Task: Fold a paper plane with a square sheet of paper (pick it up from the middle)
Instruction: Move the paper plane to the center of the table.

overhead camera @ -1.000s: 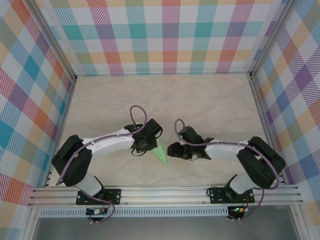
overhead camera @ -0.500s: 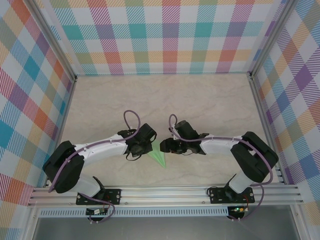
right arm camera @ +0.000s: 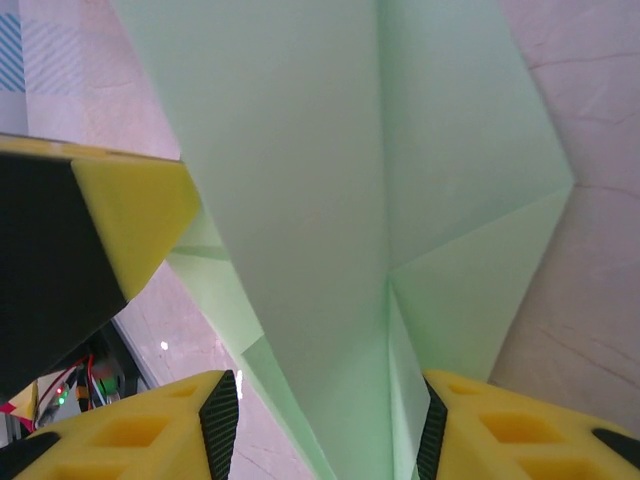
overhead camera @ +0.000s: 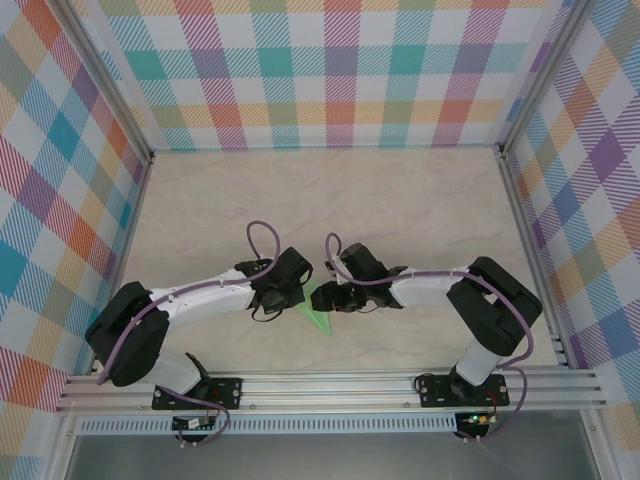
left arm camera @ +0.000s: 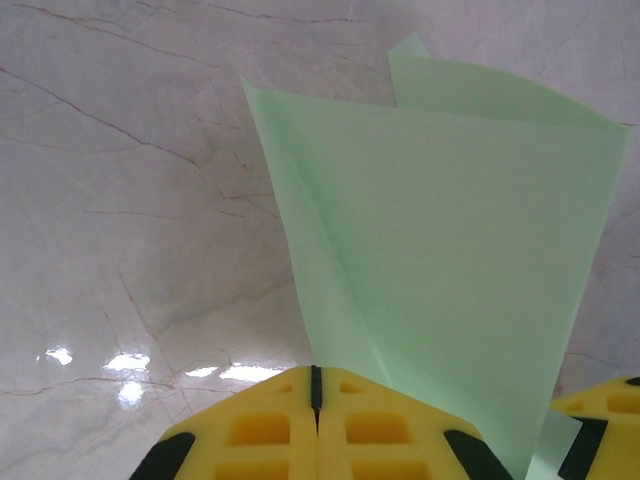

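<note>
While left gripper pinches paper plane, step: likely wing crease.
Right gripper: jaws spread, astride it.
Next: close, press crease.

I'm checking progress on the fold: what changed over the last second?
The right claw moved left up to the paper plane, and its open jaws now stand on either side of the paper. The left claw stayed shut on the paper plane, which barely shifted.

Pale-green paper plane, plain and unprinted. Left gripper with yellow, black-edged fingers. Cream surface with brown marble veining. Walls in multicolour pastel plaid. White arms, purple cables.
</note>
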`<action>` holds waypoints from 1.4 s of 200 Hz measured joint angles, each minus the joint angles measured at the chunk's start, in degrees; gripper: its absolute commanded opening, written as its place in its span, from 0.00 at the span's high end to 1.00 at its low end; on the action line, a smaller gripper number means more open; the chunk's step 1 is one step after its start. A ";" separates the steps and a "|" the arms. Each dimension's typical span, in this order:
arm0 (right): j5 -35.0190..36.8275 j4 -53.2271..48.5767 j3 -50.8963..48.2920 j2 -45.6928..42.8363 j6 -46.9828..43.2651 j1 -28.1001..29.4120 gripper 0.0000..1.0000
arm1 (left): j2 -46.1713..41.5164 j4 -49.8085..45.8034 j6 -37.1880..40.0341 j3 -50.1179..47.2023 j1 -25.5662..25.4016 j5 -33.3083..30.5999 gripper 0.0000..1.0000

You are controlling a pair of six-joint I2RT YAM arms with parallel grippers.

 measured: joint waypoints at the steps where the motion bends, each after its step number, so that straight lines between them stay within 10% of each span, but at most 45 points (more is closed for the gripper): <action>1: 0.00 0.00 0.02 0.00 0.00 0.09 0.50 | 0.00 0.02 0.00 0.00 0.00 0.00 0.95; 211: 19.08 -16.06 12.59 6.27 -6.60 9.70 0.76 | -1.68 1.07 0.00 -1.38 0.44 0.02 0.91; 280: 29.31 -25.27 17.75 6.10 -6.78 11.15 0.95 | -12.00 0.83 -0.13 -3.21 0.44 -0.37 0.53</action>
